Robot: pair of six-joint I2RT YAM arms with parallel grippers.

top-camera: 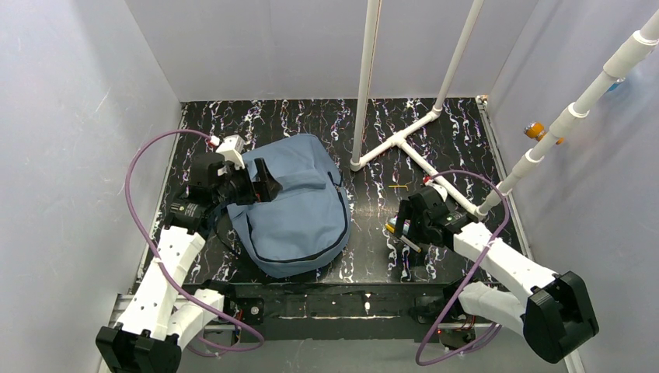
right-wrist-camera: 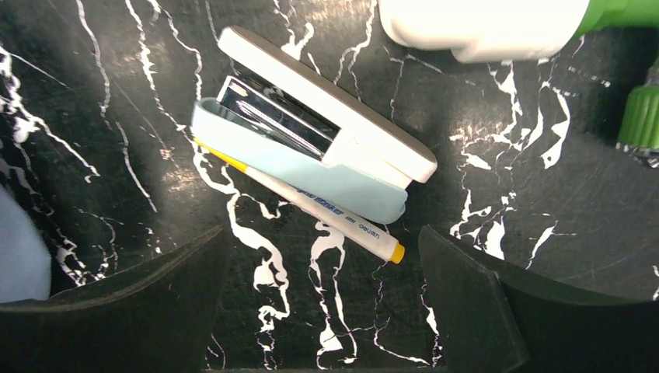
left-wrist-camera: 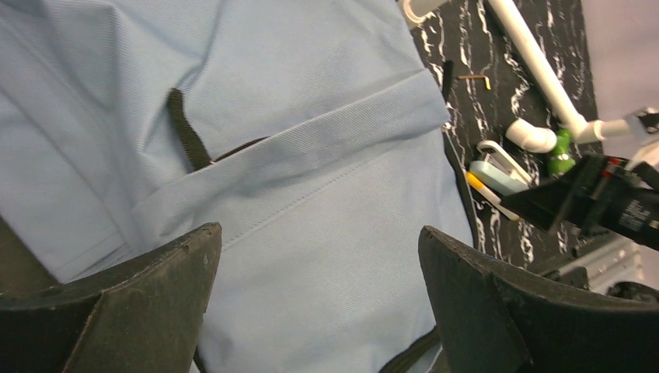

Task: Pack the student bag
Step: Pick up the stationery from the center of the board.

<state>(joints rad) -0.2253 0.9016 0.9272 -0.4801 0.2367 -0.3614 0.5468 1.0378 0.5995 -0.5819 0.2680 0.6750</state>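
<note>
1. Under my right gripper [right-wrist-camera: 322, 256], fingers spread wide: bare table [right-wrist-camera: 101, 116] on the near side of the pen [right-wrist-camera: 311, 203], free to descend.
2. Stapler [right-wrist-camera: 326, 144], touching the pen: lies across the span between my fingers.
3. Just beyond the stapler: a white bottle with a green top blocks my far side.
4. Between the stapler and the student bag [top-camera: 299, 210]: a free strip of table, passable.
5. Under my left gripper [left-wrist-camera: 319, 256], likewise spread: bag fabric fills the whole span.
6. Upright pipes [top-camera: 365, 85] bar the middle rear.
</note>
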